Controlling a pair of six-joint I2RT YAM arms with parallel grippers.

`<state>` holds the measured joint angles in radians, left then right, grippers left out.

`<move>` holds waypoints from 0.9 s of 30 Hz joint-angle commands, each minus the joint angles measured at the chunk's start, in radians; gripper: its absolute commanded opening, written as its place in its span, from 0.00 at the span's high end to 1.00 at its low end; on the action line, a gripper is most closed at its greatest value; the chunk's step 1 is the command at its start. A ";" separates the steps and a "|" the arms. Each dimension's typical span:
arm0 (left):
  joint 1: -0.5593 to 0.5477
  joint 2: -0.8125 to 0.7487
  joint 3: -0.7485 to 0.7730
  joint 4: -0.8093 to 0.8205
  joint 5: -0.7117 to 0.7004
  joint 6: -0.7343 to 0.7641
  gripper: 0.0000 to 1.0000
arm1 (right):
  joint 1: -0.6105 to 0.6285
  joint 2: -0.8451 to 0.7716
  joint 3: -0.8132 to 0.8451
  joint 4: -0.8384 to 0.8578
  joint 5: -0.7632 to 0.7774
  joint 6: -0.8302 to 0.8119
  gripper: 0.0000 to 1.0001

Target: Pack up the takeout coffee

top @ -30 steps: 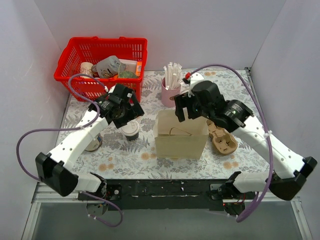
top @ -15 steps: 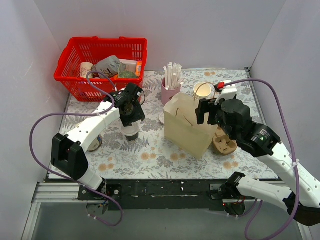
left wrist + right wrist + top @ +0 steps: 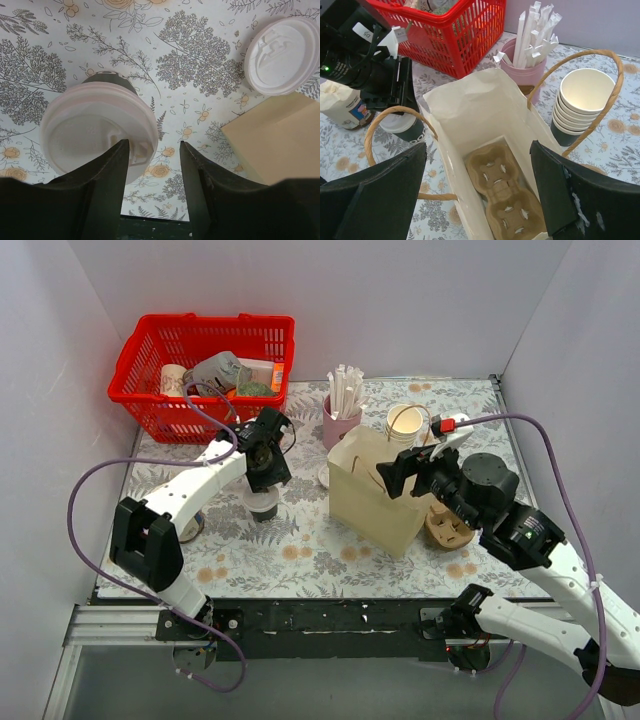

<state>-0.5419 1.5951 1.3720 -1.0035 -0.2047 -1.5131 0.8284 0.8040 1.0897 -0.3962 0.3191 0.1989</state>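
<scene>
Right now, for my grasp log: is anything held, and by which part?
Cannot tell for the left gripper: it is half closed at the lid rim of the takeout coffee. The right gripper hangs open over the paper bag, gripping nothing.

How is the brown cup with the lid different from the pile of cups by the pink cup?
The brown cup has a white lid; the pile of cups is open on top. The brown cup stands alone; the pile of cups is several nested together. The brown cup is left of the paper bag; the pile of cups is behind it. Both stand upright.
</scene>
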 commanded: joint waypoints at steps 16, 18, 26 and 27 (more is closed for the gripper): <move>-0.053 0.111 0.091 -0.162 -0.125 -0.006 0.65 | 0.000 -0.101 -0.071 0.160 -0.011 -0.015 0.09; -0.056 0.121 0.096 -0.167 -0.127 -0.002 0.67 | -0.002 -0.104 -0.071 0.160 -0.008 -0.013 0.09; -0.066 0.128 0.110 -0.178 -0.113 0.001 0.80 | 0.000 -0.114 -0.086 0.157 0.017 -0.016 0.09; -0.067 0.123 0.108 -0.176 -0.110 -0.001 0.82 | -0.002 -0.115 -0.088 0.157 0.020 -0.016 0.09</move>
<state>-0.6006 1.7039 1.4826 -1.1515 -0.3256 -1.5127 0.8284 0.7006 1.0149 -0.2863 0.3138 0.1947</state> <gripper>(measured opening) 0.214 0.908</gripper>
